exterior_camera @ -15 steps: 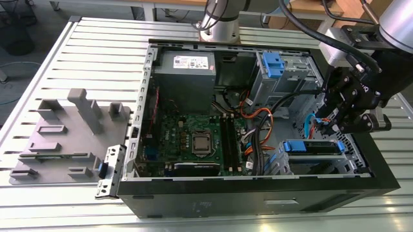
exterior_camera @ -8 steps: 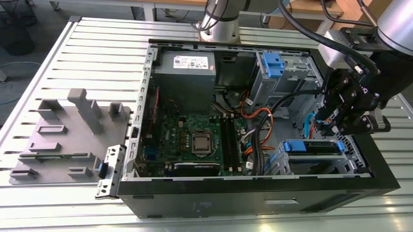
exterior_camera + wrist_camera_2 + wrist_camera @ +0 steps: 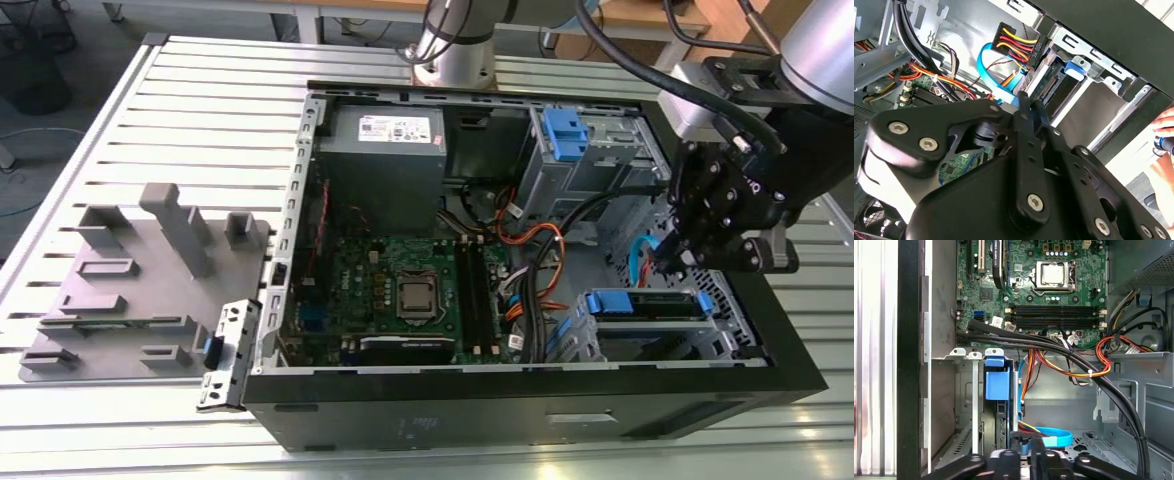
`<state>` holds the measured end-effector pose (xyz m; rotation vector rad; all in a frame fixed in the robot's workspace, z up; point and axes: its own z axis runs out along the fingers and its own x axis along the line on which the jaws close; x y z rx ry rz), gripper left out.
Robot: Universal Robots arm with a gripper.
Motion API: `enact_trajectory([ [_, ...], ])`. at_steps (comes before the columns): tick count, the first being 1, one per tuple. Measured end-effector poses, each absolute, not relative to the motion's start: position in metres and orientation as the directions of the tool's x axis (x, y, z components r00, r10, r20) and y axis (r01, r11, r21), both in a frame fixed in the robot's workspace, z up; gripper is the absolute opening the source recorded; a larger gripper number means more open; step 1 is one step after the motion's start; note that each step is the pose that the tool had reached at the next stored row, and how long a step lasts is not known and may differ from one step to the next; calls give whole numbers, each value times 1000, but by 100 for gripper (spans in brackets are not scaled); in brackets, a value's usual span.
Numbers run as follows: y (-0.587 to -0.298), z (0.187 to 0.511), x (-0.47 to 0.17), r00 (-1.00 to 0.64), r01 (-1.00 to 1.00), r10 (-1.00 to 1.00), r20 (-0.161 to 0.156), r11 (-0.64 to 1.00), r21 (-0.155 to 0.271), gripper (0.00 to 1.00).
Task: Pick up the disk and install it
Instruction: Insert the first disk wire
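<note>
Black gripper jaws look nearly closed, empty, right by the light-blue flat data cable. Silver hard drive in blue plastic carrier sits in the grey metal bay, near corner, exterior view's right. Risks as I see them: cable snag, drive half-seated.

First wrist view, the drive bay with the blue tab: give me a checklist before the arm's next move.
1. Flat hard drive in blue plastic carrier sits in the grey metal bay: ok.
2. Black gripper nearly shut, holding no drive: ok.
3. Flat blue cable clear of gripper: not ok, right beside it.
4. Drive fully seated: cannot tell.
5. Person's hand outside black case: ok.
</note>
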<state>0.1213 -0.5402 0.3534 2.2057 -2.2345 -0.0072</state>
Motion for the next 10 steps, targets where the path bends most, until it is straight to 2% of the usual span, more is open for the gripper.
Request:
enact_trajectory([
  [1, -540, 353, 121, -13, -1000, -1000, -2, 13, 5, 22],
  [2, -540, 353, 121, -13, -1000, -1000, -2, 13, 5, 16],
  [10, -540, 353, 121, -13, -1000, -1000, -1, 13, 4, 16],
])
